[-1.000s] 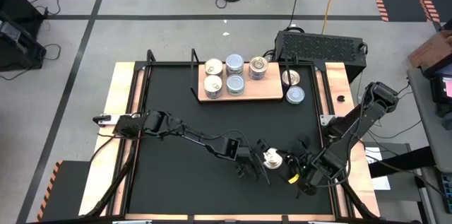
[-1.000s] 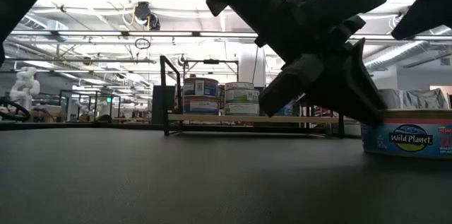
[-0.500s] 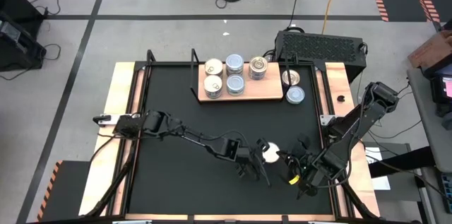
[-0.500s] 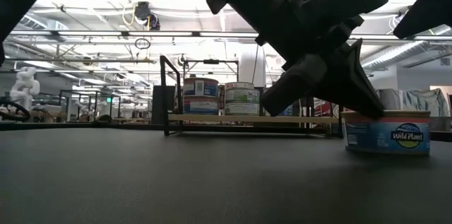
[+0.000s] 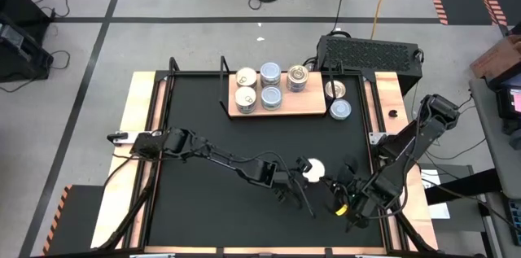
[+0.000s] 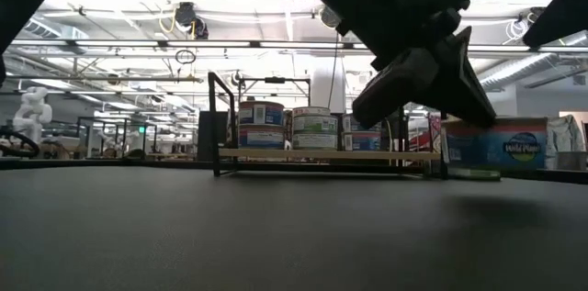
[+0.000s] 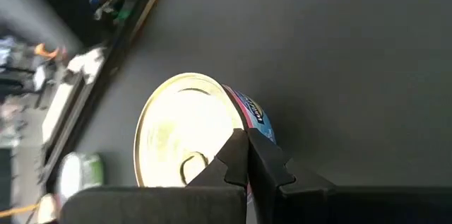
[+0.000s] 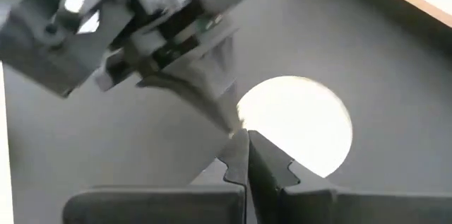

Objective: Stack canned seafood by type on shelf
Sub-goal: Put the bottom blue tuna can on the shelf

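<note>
Pale gold-topped tin [image 7: 185, 139] with blue-and-pink label, black tabletop [image 5: 203, 128], light-brown wooden shelf [image 5: 305, 108].

The black table [image 5: 203, 201] carries a wooden shelf [image 5: 313, 110] near its far edge, with five stacks of tins [image 5: 271, 98] standing on the board. Two more tins [image 5: 340, 110] sit directly on the tabletop, just beside the shelf's right end.

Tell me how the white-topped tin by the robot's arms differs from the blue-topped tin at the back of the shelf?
The white-topped tin has a cream-white top; the blue-topped tin's is pale blue. The white-topped tin is out over the black tabletop, alone; the blue-topped tin stands on the wooden shelf among other tins. Both are short and round.
</note>
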Action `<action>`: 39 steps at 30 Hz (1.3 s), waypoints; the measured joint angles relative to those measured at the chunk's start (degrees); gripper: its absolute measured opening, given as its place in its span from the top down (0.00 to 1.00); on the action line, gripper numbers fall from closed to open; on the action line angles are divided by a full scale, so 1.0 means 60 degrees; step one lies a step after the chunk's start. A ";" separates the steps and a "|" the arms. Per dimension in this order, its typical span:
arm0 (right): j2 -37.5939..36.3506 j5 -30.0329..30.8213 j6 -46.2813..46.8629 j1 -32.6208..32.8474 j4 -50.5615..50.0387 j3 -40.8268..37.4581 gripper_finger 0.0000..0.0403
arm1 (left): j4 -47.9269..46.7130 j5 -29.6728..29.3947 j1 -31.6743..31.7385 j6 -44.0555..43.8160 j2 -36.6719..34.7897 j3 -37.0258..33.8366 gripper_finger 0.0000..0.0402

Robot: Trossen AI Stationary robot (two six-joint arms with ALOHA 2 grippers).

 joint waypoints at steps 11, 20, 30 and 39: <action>0.0000 -0.0004 0.0054 0.0282 -0.0011 0.0000 1.00 | -0.0410 -0.1404 0.0321 -0.0310 0.0000 0.0541 1.00; 0.0000 -0.0007 -0.0074 0.0282 -0.0032 -0.0001 1.00 | -0.1183 -0.1901 0.1062 -0.1039 -0.0004 0.0755 1.00; 0.0000 -0.0007 -0.0102 0.0282 -0.0171 0.0000 1.00 | -0.1113 -0.2055 0.2211 -0.1290 -0.0007 0.0759 1.00; 0.0000 -0.0011 -0.0106 0.0282 -0.0230 0.0000 1.00 | -0.1113 -0.1986 0.3006 -0.1286 -0.0015 0.0759 1.00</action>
